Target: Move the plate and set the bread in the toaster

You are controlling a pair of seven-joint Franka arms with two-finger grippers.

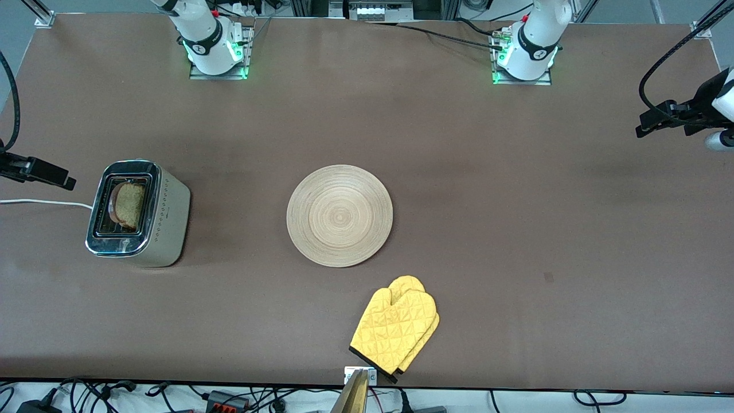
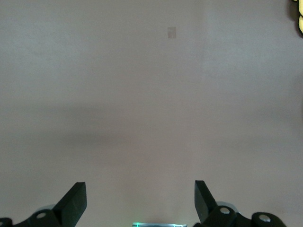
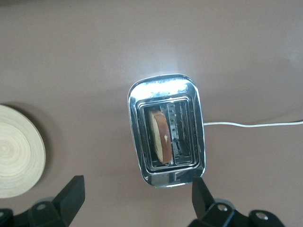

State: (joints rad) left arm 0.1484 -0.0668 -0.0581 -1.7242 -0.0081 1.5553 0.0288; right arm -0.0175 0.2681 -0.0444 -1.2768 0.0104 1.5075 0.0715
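**A:** Starting at the right arm's end of the table [image 1: 516, 143], where does your bread sit?

**B:** The bread [image 1: 129, 205] is already standing in the toaster [image 1: 137, 215], leaning a little in a slot. The toaster's long axis, and so its slots, runs from near the front camera to far from it. Its white cord [image 1: 46, 202] trails off the table's end.

**A:** And your right gripper?

**B:** The right gripper [image 3: 138, 183] hangs wide and empty over that end of the table, just beside the toaster. It's the closer arm if the slice needs a nudge.

**A:** Next along?

**B:** The plate [image 1: 339, 215] lies bare in the middle of the table, well apart from the toaster. The yellow oven mitt [image 1: 395, 330] lies nearer to the front camera than the plate.

**A:** The left gripper?

**B:** The left gripper [image 2: 140, 187] is spread wide and holds nothing. It waits over bare table at the left arm's end, with the plate well toward the middle from it. I'd judge your task is done, or nearly.
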